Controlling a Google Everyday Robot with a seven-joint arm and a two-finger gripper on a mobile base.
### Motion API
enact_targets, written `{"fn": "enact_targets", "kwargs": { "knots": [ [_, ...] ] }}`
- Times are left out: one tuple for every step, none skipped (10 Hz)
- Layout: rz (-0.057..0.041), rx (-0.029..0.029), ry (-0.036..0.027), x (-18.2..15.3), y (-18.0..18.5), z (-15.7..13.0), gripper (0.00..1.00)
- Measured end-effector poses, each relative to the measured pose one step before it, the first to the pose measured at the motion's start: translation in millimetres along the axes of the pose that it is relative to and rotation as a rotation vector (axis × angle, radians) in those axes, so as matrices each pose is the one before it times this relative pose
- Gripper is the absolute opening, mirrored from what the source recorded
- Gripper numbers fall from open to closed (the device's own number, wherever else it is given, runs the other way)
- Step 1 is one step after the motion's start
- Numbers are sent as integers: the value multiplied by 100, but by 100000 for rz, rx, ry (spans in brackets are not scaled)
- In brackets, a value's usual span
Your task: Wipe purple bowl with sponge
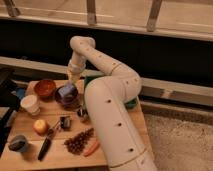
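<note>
The purple bowl (pixel 67 97) stands on the wooden table (pixel 120 125), right of a brown bowl. A pale blue sponge (pixel 66 90) hangs from my gripper over it. My gripper (pixel 73 78) hangs from the white arm (pixel 95 57), just above the bowl's back right rim and right over the sponge.
A brown bowl (pixel 45 88), white cup (pixel 31 104), orange fruit (pixel 40 126), small dark cup (pixel 65 122), grey bowl (pixel 17 143), black-handled tool (pixel 45 147), dark cluster (pixel 79 141) and carrot (pixel 91 148) crowd the table. A green object (pixel 131 104) shows behind my arm.
</note>
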Motion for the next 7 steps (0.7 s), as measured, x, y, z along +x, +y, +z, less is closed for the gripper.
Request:
{"fn": "enact_targets", "kwargs": {
  "knots": [
    [-342, -282, 818, -351, 615, 411, 0],
    [438, -140, 1300, 187, 503, 350, 0],
    [459, 153, 910, 444, 163, 81, 0],
    [673, 301, 534, 639, -25, -28, 0],
    [1589, 707, 492, 1664, -701, -422, 0],
    [822, 107, -297, 1011, -686, -518, 0],
    [900, -18, -226, 978, -831, -428, 0]
  ]
}}
